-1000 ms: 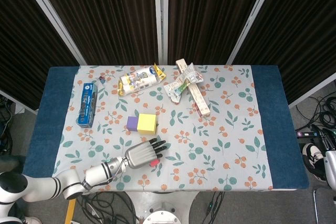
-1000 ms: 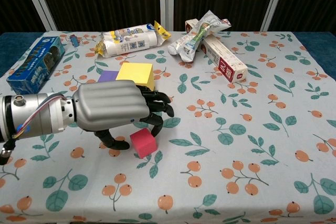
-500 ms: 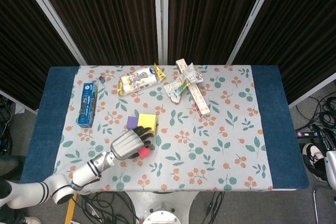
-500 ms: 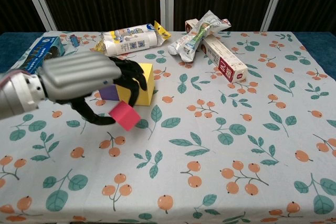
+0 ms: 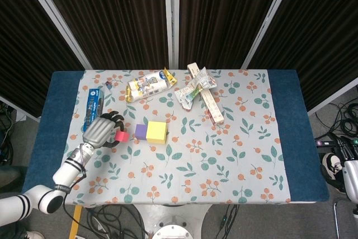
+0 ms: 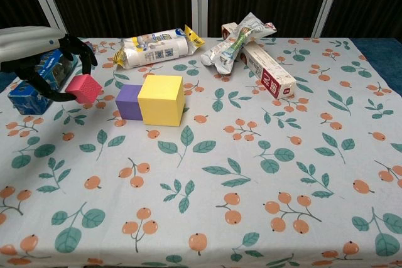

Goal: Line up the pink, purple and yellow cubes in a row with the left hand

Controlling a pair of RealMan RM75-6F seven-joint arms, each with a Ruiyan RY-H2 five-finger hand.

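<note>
My left hand (image 5: 101, 130) (image 6: 39, 47) holds the small pink cube (image 5: 119, 136) (image 6: 83, 88) in its dark fingers, lifted above the cloth, left of the other two cubes. The purple cube (image 5: 140, 132) (image 6: 129, 101) sits on the table with the larger yellow cube (image 5: 156, 131) (image 6: 161, 99) touching its right side. The pink cube hangs a short gap to the left of the purple one. My right hand is partly visible at the right edge of the head view.
A blue box (image 5: 92, 111) (image 6: 44, 78) lies at the left, just behind my left hand. A white snack bag (image 5: 147, 85) (image 6: 157, 47), a crumpled wrapper (image 5: 194, 87) (image 6: 239, 43) and a long carton (image 5: 209, 102) (image 6: 267, 71) lie at the back.
My left hand has lifted the pink cube from the front of the table and carried it back and to the left, past the yellow and purple cubes, to the purple cube's left side.
</note>
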